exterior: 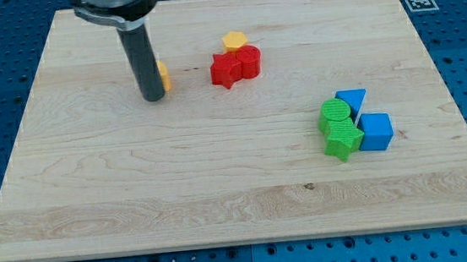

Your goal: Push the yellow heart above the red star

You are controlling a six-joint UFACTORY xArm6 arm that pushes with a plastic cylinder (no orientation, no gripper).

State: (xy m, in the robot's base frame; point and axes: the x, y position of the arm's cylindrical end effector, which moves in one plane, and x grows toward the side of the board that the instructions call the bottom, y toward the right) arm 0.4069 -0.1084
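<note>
My tip rests on the board at the upper left of the view. A yellow block, mostly hidden behind the rod, touches the rod's right side; its shape cannot be made out. The red star lies to the right of it, near the top centre. A red round block touches the star's right side. A yellow hexagon-like block sits just above the two red blocks.
At the view's right there is a cluster: a green round block, a green star, a blue triangle and a blue cube. The wooden board lies on a blue pegboard table.
</note>
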